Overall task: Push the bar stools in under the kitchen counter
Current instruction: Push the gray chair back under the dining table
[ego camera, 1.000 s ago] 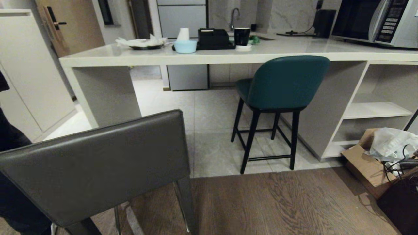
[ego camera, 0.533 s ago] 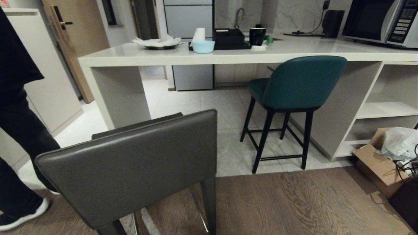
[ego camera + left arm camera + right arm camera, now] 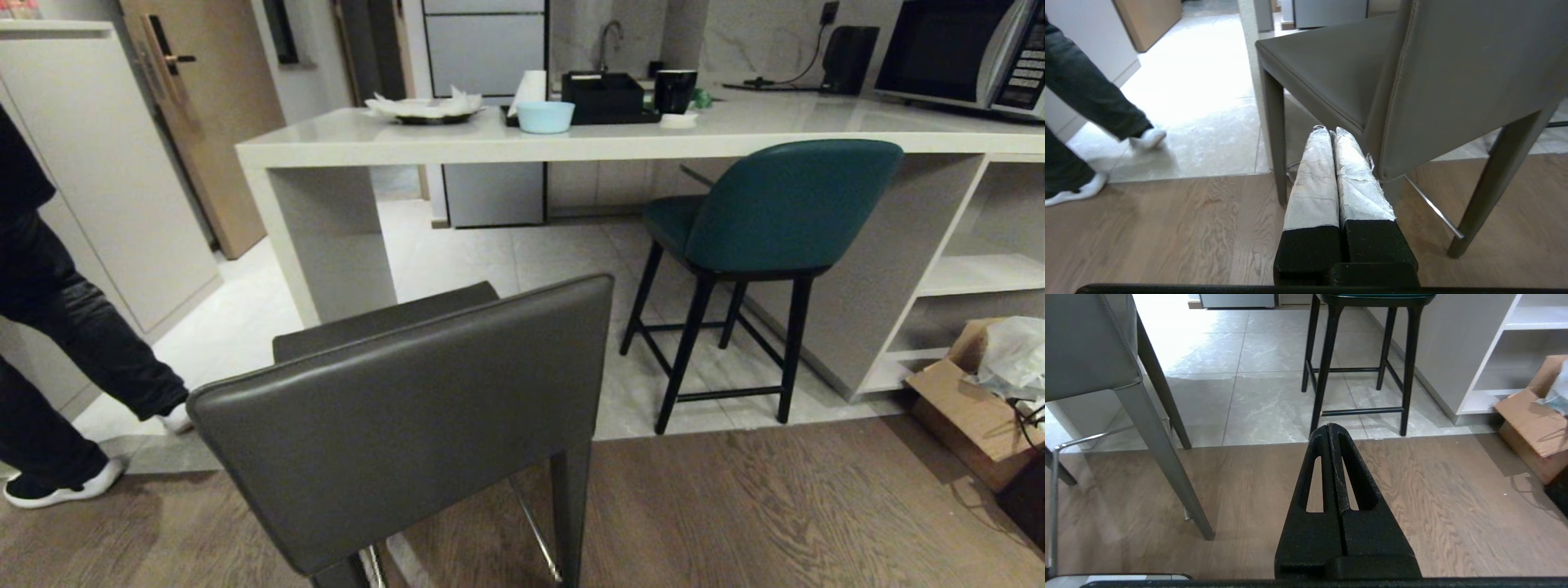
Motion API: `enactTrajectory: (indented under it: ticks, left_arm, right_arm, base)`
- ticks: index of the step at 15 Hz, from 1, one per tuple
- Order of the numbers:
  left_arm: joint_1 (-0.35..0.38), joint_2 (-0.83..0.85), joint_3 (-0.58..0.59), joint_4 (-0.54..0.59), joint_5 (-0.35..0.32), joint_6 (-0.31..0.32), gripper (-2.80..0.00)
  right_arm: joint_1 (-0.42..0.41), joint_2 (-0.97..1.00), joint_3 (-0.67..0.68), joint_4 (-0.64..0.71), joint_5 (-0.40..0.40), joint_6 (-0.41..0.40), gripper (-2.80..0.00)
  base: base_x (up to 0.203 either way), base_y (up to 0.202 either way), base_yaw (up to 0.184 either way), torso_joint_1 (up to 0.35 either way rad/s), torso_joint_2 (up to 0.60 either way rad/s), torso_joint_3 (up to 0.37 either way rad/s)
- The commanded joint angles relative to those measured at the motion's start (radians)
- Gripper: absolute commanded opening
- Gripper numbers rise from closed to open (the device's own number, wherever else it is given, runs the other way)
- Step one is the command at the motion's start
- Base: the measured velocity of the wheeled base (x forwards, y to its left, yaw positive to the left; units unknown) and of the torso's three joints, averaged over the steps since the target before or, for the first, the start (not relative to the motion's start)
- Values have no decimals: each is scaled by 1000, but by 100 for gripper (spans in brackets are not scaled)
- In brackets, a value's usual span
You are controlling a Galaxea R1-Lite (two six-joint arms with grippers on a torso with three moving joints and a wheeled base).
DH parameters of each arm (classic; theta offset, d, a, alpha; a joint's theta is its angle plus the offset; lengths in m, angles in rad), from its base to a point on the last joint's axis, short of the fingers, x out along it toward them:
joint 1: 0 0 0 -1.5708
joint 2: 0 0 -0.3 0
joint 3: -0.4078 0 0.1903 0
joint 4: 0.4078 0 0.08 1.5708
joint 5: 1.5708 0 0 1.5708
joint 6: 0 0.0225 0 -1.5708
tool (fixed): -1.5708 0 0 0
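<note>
On the desk (image 3: pixel 457 147) in head view: pale blue bowl (image 3: pixel 545 117), contents hidden; black tray (image 3: pixel 608 96) beside black mug (image 3: pixel 675 90); dark plate (image 3: pixel 424 110) heaped with white paper; microwave (image 3: pixel 955 53) at far right. Teal stool (image 3: pixel 775 212) tucked partly under desk edge, legs on pale tile. Grey stool (image 3: pixel 408 408) well short of desk, close to camera, on the wood floor. Cardboard box (image 3: pixel 967 408) at lower right holding a crumpled plastic bag (image 3: pixel 1016 355), just beside white open shelving (image 3: pixel 976 273). Person's legs (image 3: pixel 57 343) in dark trousers and white-soled shoes at far left. Neither arm visible.

Left wrist view: left pincer (image 3: pixel 1332 130) fully closed, white-wrapped fingers (image 3: pixel 1314 179) pressed together, gripping nothing, tips just beside grey stool's back corner (image 3: pixel 1453 81); contact unclear. Shows seat top and chrome footrest, plus person's feet at tile-wood seam.

Right wrist view: right pincer (image 3: pixel 1330 426) closed, black, empty, over wood floor and aimed toward teal stool's black legs (image 3: pixel 1327 371), well apart. Grey stool's leg and box also visible.
</note>
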Motion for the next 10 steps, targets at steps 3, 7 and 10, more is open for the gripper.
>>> enactTrajectory:
  ticks: [3,7,10]
  left_arm:
    - [0,1,20,-1,2,-1,-280]
    - [-1,1,-29,-11,1,-34,-280]
    - [5,105,-196,72,-33,-68,-280]
  right_arm:
    - [0,0,0,0,-1,1,-280]
    - [-1,0,-38,12,6,0,-280]
    - [-1,100,-165,78,31,34,-280]
  base:
    - [0,0,0,0,0,0]
    - [0,0,0,0,0,0]
    - [0,0,0,0,0,0]
